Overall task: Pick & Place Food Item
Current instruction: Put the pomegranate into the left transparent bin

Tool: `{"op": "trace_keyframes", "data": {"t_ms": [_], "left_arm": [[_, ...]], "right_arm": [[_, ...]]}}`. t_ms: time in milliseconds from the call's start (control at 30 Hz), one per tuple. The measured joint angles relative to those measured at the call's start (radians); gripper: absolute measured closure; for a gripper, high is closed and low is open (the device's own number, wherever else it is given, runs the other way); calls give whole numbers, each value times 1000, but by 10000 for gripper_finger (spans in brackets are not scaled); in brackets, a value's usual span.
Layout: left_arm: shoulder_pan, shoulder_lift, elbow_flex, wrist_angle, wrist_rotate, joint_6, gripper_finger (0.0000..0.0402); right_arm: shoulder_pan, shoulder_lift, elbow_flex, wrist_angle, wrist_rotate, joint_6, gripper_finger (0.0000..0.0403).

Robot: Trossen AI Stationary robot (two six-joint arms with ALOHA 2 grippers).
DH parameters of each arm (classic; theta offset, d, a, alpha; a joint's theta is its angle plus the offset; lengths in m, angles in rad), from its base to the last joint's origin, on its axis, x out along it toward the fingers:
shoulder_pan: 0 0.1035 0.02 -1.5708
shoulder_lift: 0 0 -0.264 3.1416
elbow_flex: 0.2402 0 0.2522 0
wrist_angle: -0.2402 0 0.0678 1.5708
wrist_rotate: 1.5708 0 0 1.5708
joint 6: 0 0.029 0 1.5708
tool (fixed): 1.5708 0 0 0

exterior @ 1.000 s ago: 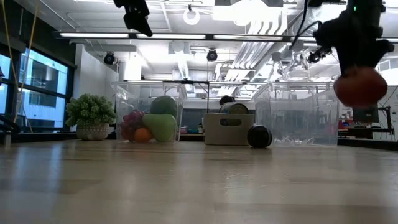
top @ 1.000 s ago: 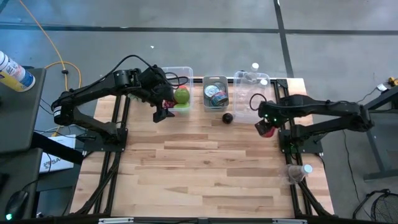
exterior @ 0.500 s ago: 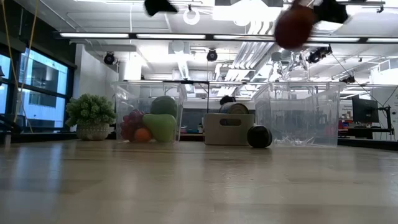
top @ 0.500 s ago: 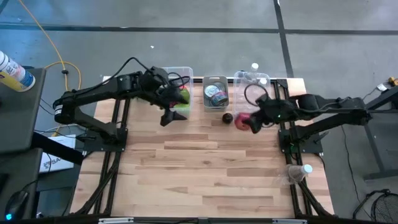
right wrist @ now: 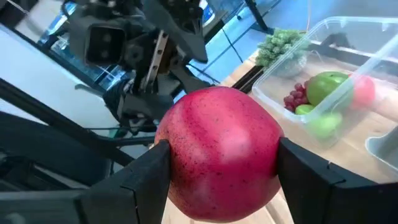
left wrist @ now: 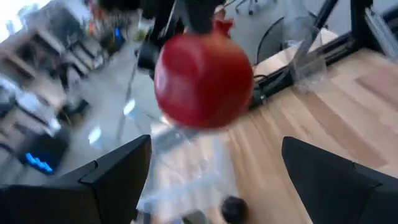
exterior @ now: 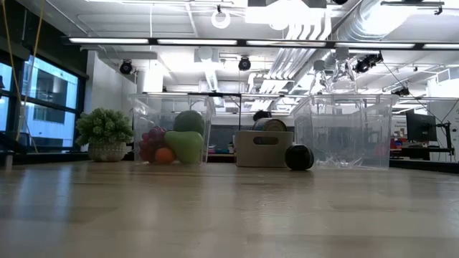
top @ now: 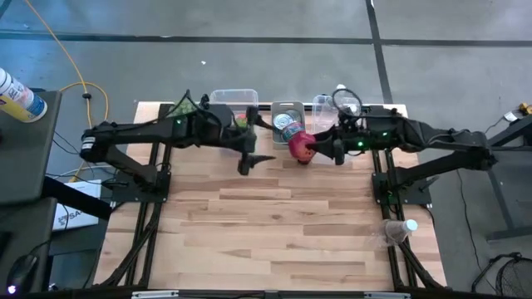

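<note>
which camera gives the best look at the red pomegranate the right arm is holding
The right wrist view: the pomegranate fills it, sharp, between the right gripper fingers. The left wrist view shows it blurred, the high view small, the low view not at all.

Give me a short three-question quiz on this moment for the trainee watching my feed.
1. True or false: the right end effector is closed on the red pomegranate.
2. Which bin holds the grapes and green fruit? A) the left clear bin B) the right clear bin C) the middle grey bin
3. Fill in: the left end effector is ____ and holds nothing.

Key:
1. True; its fingers press both sides of the fruit.
2. A.
3. Open, facing the pomegranate from the other side.
</note>
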Motion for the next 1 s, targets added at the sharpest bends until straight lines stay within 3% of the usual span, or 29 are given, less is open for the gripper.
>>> {"op": "trace_keyframes", "data": {"t_ms": [267,633,1000], "left_arm": [[-53,40,0,-18,-10,44,51],[-89,31,0,-23,-124,107,51],[-88,30,0,-21,-131,129,50]], "right_arm": [[41,65,-1,75,-22,76,170],[-17,111,-1,135,-102,99,169],[-67,163,-1,190,-202,100,168]]}}
